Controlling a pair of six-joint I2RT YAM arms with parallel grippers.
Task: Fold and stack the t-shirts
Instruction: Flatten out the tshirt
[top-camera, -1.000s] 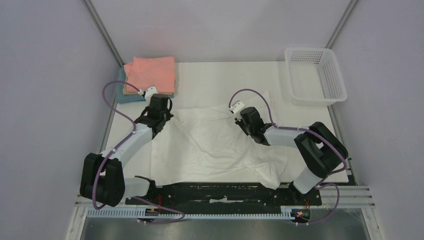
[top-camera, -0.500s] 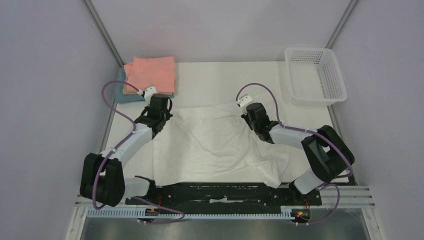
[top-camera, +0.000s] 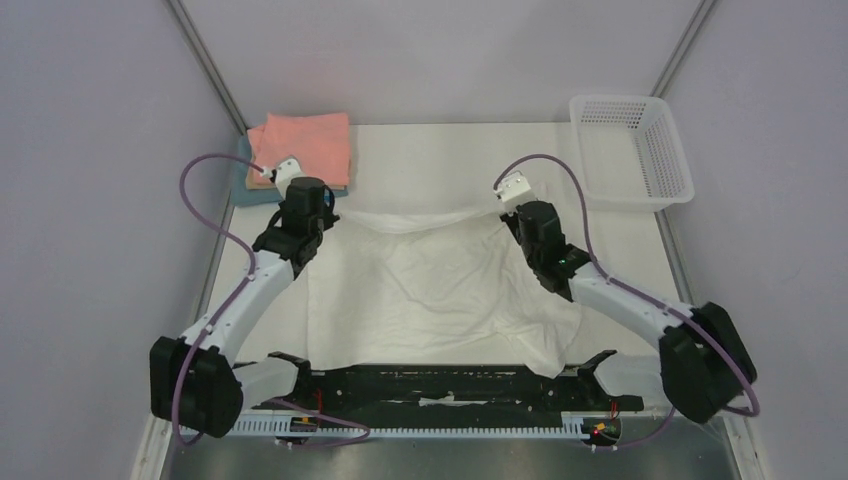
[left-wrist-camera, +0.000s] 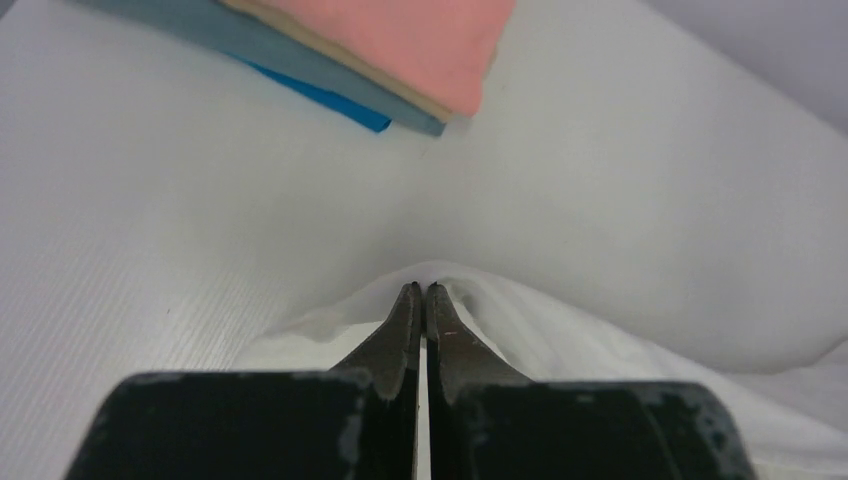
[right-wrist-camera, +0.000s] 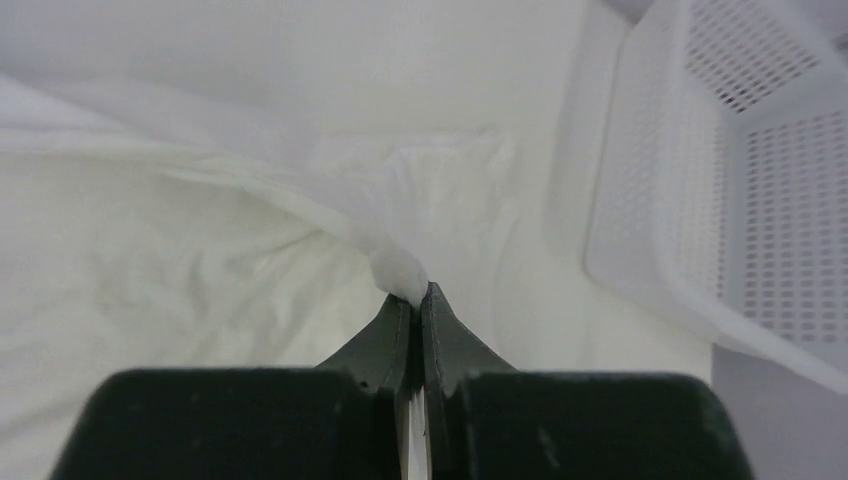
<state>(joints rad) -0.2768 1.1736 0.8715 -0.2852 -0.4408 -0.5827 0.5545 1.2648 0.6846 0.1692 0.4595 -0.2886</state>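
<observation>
On a white table (top-camera: 440, 160) walled in pale grey, the white t-shirt (top-camera: 430, 290) lies spread at centre, its far edge lifted and drawn into a line between your two arms. The left gripper (left-wrist-camera: 420, 292) is pinched tight on one far corner, the right gripper (right-wrist-camera: 412, 300) on the other. You appear to be stretching the shirt flat before the first fold; next, lift both corners evenly higher, keeping tension equal. The folded stack (top-camera: 300, 150), salmon-pink on top, waits far left, the basket (top-camera: 630, 150) far right. A second ago both grippers sat lower over rumpled cloth; they have since moved upward.
</observation>
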